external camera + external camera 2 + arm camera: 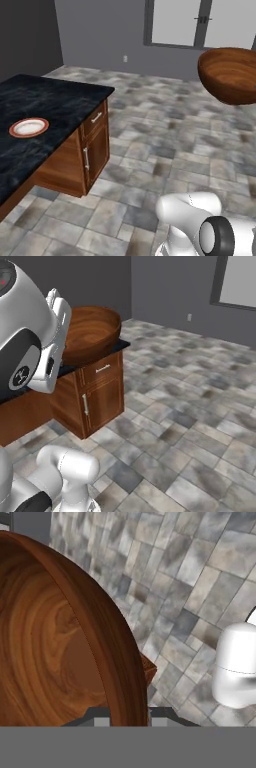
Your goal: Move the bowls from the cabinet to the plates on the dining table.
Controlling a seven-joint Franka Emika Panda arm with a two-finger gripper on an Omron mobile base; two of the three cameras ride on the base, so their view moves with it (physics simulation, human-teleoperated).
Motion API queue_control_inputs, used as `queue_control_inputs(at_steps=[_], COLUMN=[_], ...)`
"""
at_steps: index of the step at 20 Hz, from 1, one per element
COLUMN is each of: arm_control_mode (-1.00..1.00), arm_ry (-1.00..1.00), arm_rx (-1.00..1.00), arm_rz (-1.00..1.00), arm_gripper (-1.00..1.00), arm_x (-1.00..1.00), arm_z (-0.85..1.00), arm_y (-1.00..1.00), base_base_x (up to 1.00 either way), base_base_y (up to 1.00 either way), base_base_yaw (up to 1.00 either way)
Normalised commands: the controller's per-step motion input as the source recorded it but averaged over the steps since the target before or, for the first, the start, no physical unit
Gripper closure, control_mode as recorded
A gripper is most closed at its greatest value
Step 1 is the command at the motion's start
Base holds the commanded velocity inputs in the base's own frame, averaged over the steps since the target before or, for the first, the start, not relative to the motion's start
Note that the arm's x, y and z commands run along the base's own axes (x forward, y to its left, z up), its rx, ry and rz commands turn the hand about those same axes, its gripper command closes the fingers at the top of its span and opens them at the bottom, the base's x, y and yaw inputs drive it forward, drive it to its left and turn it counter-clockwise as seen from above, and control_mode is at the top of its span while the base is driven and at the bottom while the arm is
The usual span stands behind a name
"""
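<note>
Arm: the white arm is rising from the base in both base views, its big white-and-dark joints looming at the upper left of the right base view, with the hand reaching forward to carry the load up in the air.

Gripper (pixel 130 721): in the hand view the two dark finger tips are sitting close together at the bottom, one on each side of the bowl's rim; the fingers are pinching that rim, nearly closed on it.

Brown bowl (pixel 229 75): the dark brown bowl with the wood grain is hanging in the air, tilted so its hollow is facing partly sideways. In the left base view it is showing at the upper right, over the tiled floor (pixel 165 150) and well apart from the table. In the right base view it is sitting just beside the hand, in front of the table's corner. In the hand view its inside is taking up the left half, with the rim curving down to the finger tips.

Dining table (pixel 60 100): the black marbled top on its brown wooden base is standing at the left of the left base view, with a drawer and door on its end.

Plate (pixel 29 127): the orange-red-rimmed plate with a white centre is lying flat on the table top, with nothing resting on it.

Backdrop: a grey wall with a window (pixel 200 22) is standing behind the floor.
</note>
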Motion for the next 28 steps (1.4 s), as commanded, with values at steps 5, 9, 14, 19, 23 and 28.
queue_control_inputs(at_steps=[5,9,14,19,23,28], arm_control_mode=[1.00,1.00,1.00,1.00,1.00,1.00], arm_ry=[0.00,0.00,0.00,0.00,0.00,0.00], arm_rx=[0.00,0.00,0.00,0.00,0.00,0.00], arm_rz=[0.00,0.00,0.00,0.00,0.00,0.00], arm_gripper=[1.00,1.00,1.00,1.00,1.00,1.00], arm_x=[0.00,0.00,0.00,0.00,0.00,0.00], arm_z=[0.00,0.00,0.00,0.00,0.00,0.00], arm_y=[0.00,0.00,0.00,0.00,0.00,0.00], base_base_x=[0.62,0.59,0.14,0.01,0.01,0.01], base_base_y=[-0.07,-0.03,0.00,0.00,0.00,0.00], base_base_yaw=[0.03,0.06,0.22,0.25,0.25,0.25])
